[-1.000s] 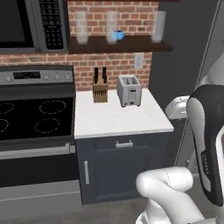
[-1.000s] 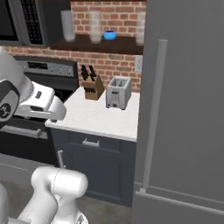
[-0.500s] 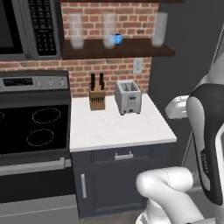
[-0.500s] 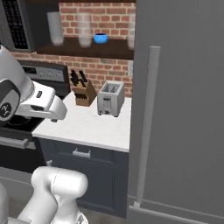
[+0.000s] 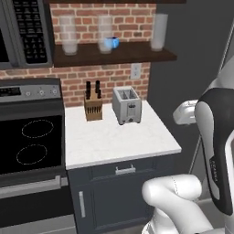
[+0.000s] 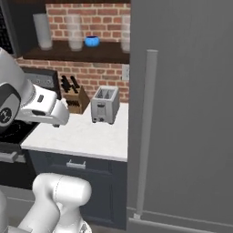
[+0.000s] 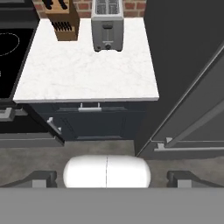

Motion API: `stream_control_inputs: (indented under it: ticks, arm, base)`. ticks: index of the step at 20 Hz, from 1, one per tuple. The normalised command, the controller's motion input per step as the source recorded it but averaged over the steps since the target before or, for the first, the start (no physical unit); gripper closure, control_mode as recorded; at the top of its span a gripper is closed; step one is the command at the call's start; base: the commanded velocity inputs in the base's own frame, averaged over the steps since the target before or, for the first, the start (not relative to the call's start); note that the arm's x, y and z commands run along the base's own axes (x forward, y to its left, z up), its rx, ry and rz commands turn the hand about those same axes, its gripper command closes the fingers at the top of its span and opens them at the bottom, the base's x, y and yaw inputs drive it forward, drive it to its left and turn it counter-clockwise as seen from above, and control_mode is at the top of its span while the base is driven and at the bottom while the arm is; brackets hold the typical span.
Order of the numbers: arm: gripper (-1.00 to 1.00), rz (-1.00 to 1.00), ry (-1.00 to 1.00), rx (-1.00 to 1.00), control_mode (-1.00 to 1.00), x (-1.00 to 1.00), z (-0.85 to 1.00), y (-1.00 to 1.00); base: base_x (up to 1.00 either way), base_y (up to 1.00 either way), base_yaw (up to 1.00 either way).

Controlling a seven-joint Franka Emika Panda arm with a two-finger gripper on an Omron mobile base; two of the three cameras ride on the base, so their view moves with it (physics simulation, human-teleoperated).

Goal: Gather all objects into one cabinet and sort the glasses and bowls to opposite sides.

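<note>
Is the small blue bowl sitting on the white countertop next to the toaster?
No, the blue bowl sits up on the brown shelf among the glasses, above the toaster.

Soft, even, rendered light with no clear source. The white countertop (image 5: 114, 139) is the brightest surface, without glare. The shelf (image 5: 114, 54) casts a dim band on the brick wall (image 5: 116, 77) beneath it. The toaster (image 7: 107, 27) throws almost no shadow. All views look slightly soft, edges faintly blurred, without edge distortion.
</note>
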Motion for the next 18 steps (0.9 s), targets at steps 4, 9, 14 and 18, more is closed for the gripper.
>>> stream_control_inputs:
  ticks: [4, 9, 14, 18]
  arm:
    - [-1.00, 0.00, 0.00, 0.00, 1.00, 0.00, 0.00, 0.00]
    - [-1.00, 0.00, 0.00, 0.00, 1.00, 0.00, 0.00, 0.00]
    - [-1.00, 0.00, 0.00, 0.00, 1.00, 0.00, 0.00, 0.00]
    - [-1.00, 0.00, 0.00, 0.00, 1.00, 0.00, 0.00, 0.00]
  base:
    - [0.51, 0.00, -0.13]
    - [0.50, 0.00, -0.09]
    - [0.48, 0.00, -0.04]
    - [0.42, 0.00, 0.00]
